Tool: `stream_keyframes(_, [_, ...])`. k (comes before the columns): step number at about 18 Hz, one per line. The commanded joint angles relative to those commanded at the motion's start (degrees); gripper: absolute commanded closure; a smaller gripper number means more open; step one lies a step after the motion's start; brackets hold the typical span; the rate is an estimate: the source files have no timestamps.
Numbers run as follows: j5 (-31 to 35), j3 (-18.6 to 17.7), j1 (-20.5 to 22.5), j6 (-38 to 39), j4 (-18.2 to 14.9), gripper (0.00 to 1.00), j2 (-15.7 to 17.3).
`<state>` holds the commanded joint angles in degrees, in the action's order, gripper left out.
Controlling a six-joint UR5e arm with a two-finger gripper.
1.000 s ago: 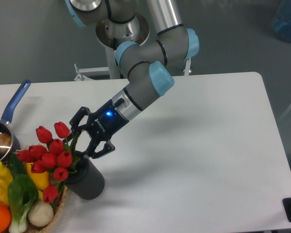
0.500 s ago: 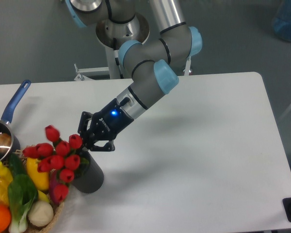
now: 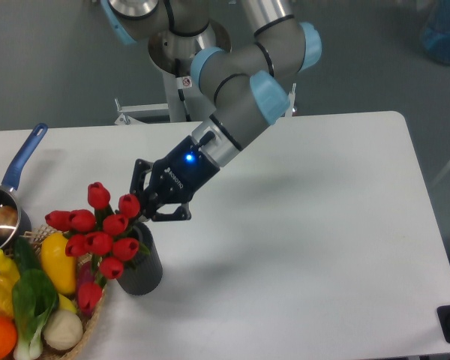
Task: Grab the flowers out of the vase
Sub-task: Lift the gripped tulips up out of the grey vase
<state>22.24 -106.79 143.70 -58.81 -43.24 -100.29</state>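
The flowers, a bunch of red tulip buds with green stems, stand over the mouth of the dark grey ribbed vase at the table's front left and lean left over the basket. My gripper reaches in from the upper right and is shut on the stems just behind the top buds, right above the vase. The buds hide the lower stems, so I cannot tell how far they sit inside the vase.
A woven basket with a yellow vegetable, greens and an orange touches the vase on the left. A blue-handled metal pot stands at the left edge. The white table stretches to the right.
The gripper, open around the stems a second ago, has shut on them. It has since moved up and right, and the bunch has shifted right and risen a little with it.
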Motion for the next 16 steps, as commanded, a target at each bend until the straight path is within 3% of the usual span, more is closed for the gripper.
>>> stream_keyframes(7, [-1.9,8.0,0.6,10.8,0.0,1.00,6.1])
stream_keyframes(12, [-1.7,9.0,4.6,10.8,0.0,1.00,10.5])
stream_keyframes(16, [-1.2,9.0,8.9,10.3,-0.1,1.00,11.3])
